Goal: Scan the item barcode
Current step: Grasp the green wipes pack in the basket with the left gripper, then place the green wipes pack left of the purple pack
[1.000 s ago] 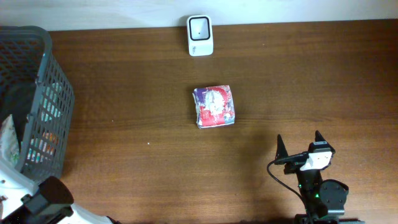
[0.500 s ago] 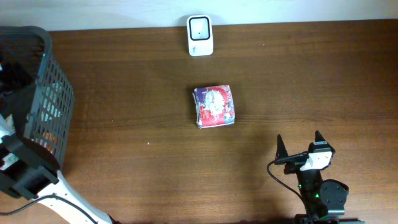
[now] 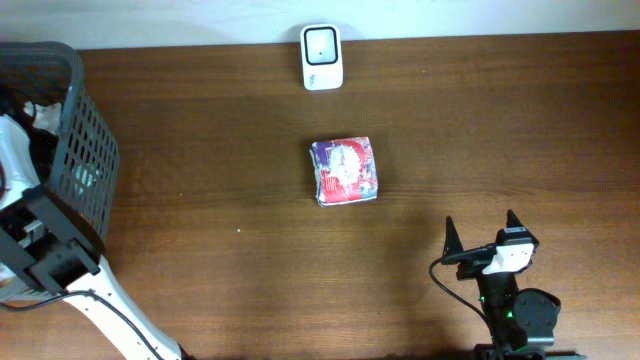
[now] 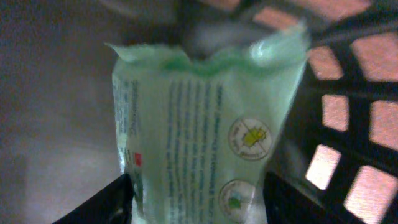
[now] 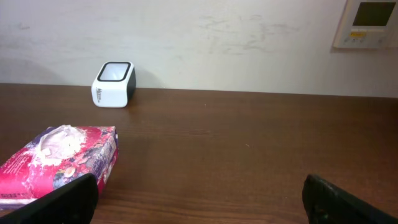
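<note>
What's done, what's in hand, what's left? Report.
Done: a pink packet lies on the table in front of the scanner; whether it was scanned does not show. In hand: the left gripper is down in the basket, a green packet between its jaws, grip unclear. Left: lift it out and show its barcode to the scanner. The right gripper stands open.

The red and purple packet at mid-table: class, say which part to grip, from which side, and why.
Probably from above, pinching two opposite side edges of the packet. It lies flat on the table, broad face up, with nothing close beside it to block a descent.
</note>
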`<state>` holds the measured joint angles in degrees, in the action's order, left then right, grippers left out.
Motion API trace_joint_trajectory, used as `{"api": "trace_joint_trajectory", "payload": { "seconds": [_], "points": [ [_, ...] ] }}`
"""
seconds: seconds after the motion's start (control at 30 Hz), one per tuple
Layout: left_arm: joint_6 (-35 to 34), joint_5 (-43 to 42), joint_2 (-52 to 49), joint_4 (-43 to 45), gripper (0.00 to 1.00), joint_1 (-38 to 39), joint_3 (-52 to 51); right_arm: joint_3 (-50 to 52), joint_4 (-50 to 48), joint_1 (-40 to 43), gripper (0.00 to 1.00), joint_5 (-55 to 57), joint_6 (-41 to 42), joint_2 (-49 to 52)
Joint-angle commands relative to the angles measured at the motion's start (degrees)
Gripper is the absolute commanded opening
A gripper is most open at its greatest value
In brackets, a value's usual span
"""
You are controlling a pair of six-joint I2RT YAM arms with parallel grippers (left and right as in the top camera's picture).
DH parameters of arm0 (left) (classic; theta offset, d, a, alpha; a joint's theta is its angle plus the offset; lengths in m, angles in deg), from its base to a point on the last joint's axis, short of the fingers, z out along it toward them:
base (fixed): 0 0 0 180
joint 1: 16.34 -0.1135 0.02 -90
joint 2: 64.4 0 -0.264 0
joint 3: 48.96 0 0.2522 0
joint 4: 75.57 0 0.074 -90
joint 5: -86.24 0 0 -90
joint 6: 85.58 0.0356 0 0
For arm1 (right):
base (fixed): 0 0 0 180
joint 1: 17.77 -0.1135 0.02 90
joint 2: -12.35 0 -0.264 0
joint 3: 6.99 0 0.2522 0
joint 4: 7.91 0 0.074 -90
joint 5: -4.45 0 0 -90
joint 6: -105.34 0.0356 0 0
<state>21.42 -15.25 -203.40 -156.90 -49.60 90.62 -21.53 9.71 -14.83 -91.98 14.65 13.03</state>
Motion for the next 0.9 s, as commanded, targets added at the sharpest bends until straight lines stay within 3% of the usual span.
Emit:
{"api": "trace_joint_trajectory", "payload": {
  "seconds": [0.0,0.03,0.1,0.13,0.37,0.47,0.57,0.7,0.77,0.87],
  "points": [
    [-1.1,7.6,-2.1,-0.2,0.51,0.1,-0.3,0.5,0.2,-0.3,0.99,0.5,-0.4,-0.3],
    [-1.3,9.6,-2.2,-0.5,0.49,-0.2,-0.3,0.5,0.2,-0.3,0.99,0.5,-0.4,-0.3],
    [-1.4,9.6,-2.2,-1.2,0.07,-0.5,-0.3,0.5,0.2,-0.3,0.99,0.5,-0.4,-0.3],
    [-3.7,9.6,-2.0,-1.5,0.02,-0.7,-0.2,0.5,0.2,-0.3,0.99,0.5,-0.4,-0.3],
    [-13.7,9.6,10.2,-9.4,0.0,-2.2,16.1,0.5,0.2,-0.3,0.99,0.5,-0.4,-0.3],
    [-22.1,8.9,18.4,-9.0,0.0,-2.2,20.6,0.5,0.2,-0.3,0.99,0.5,-0.4,-0.3],
    [-25.5,-1.6,25.1,-6.5,0.0,-2.2,21.9,0.5,0.2,-0.3,0.98,0.5,-0.4,-0.3],
    [-32.7,-32.4,30.0,-4.5,0.0,0.3,21.9,0.5,0.2,-0.3,0.99,0.5,-0.4,-0.3],
    [-32.8,-33.1,29.8,-7.4,0.0,5.1,21.2,0.5,0.2,-0.3,0.99,0.5,-0.4,-0.3],
    [-32.8,-22.4,29.8,-9.9,0.0,16.5,16.7,0.5,0.2,-0.3,0.99,0.5,-0.4,-0.3]
  ]
}}
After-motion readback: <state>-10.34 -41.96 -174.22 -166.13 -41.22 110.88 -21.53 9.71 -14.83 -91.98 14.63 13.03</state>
